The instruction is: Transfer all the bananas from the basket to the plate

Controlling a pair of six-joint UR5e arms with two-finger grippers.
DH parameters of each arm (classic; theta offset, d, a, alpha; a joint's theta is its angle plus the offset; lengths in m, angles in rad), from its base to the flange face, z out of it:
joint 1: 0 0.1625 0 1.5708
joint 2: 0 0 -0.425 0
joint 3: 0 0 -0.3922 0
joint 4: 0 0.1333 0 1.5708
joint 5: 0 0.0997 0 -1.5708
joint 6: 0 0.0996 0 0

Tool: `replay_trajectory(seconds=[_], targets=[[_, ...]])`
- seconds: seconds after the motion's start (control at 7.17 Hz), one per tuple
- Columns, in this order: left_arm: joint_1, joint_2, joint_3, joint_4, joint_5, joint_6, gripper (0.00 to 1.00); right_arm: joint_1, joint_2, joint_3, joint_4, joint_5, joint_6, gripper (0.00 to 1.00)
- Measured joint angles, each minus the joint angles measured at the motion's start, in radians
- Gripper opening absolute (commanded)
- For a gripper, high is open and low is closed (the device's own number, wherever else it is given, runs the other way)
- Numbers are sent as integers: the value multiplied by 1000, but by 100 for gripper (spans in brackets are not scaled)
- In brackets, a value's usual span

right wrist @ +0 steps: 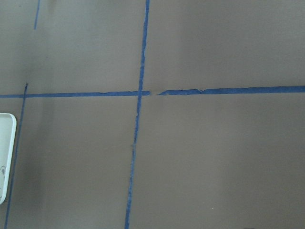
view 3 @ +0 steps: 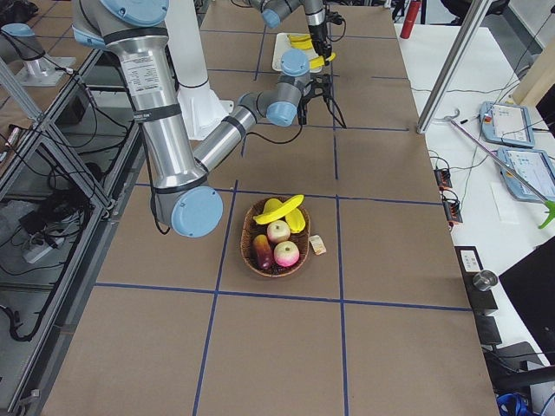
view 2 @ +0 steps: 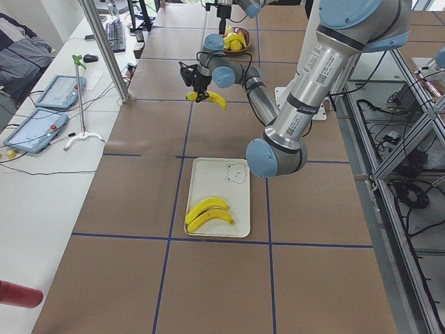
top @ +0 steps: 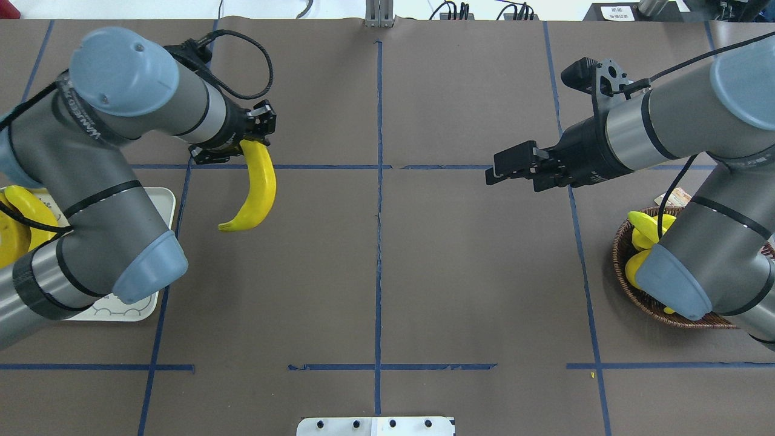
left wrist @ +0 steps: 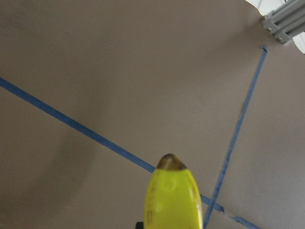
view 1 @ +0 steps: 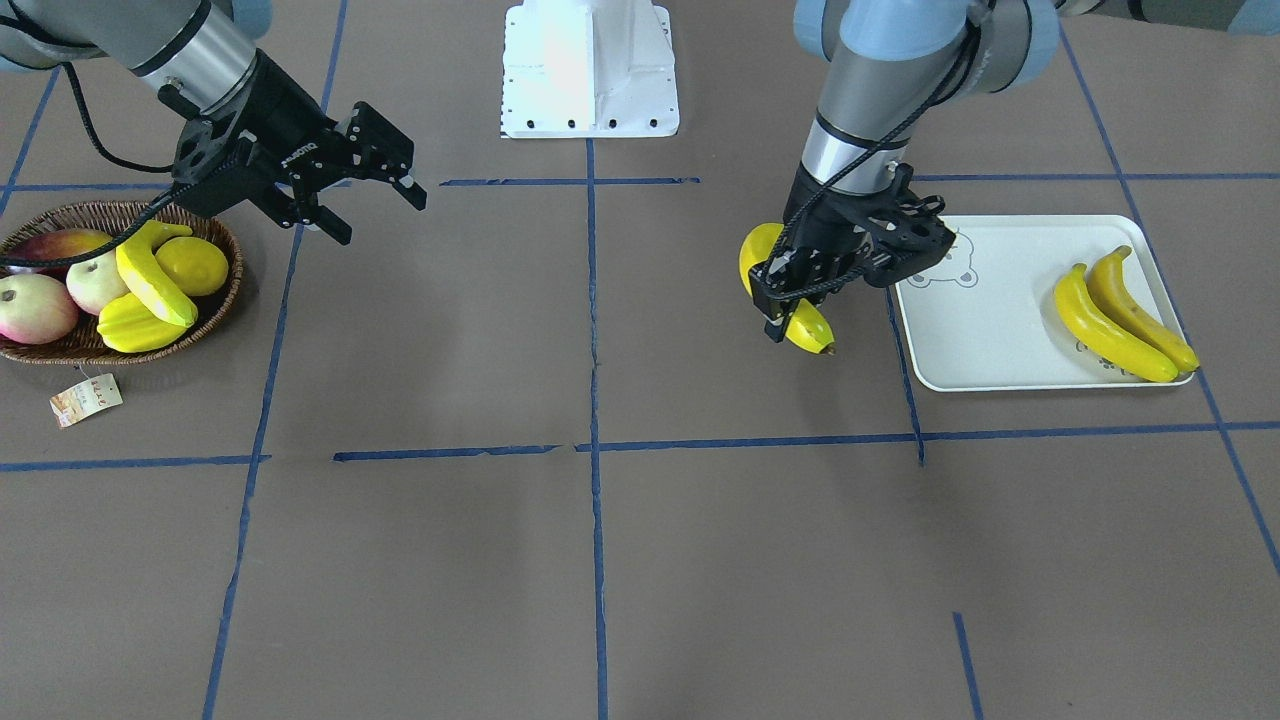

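My left gripper (view 1: 792,312) is shut on a yellow banana (view 1: 808,328) and holds it above the table, just beside the white plate (view 1: 985,340). The held banana also shows in the overhead view (top: 254,188) and the left wrist view (left wrist: 172,198). Two bananas (view 1: 1110,325) lie side by side on the plate's far end. My right gripper (view 1: 380,212) is open and empty, above the table beside the brown wicker basket (view 1: 215,318). One banana (view 1: 150,275) lies in the basket on top of other fruit.
The basket also holds a ridged starfruit (view 1: 135,328), a lemon (view 1: 193,265) and reddish apples (view 1: 35,308); its paper tag (view 1: 87,398) lies on the table. Blue tape lines cross the brown table. The robot's white base (view 1: 590,70) stands at the far edge.
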Motion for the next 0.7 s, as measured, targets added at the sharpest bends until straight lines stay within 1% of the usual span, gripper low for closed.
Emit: replay_trajectory(seconds=[0.14, 0.28, 0.42, 0.56, 0.7], targets=[[-29, 52, -26, 58, -8, 31, 0, 23, -5, 1, -97, -1, -90, 99], [-56, 121, -43, 82, -14, 71, 0, 43, -6, 2, -208, -5, -200, 99], [-85, 199, -59, 85, -19, 127, 4, 63, -7, 4, -310, -9, -304, 99], [-125, 277, -66, 75, -33, 160, 5, 87, -18, 9, -386, -12, -404, 99], [-161, 343, -58, 30, -52, 135, 5, 108, -37, 15, -429, -13, -480, 99]])
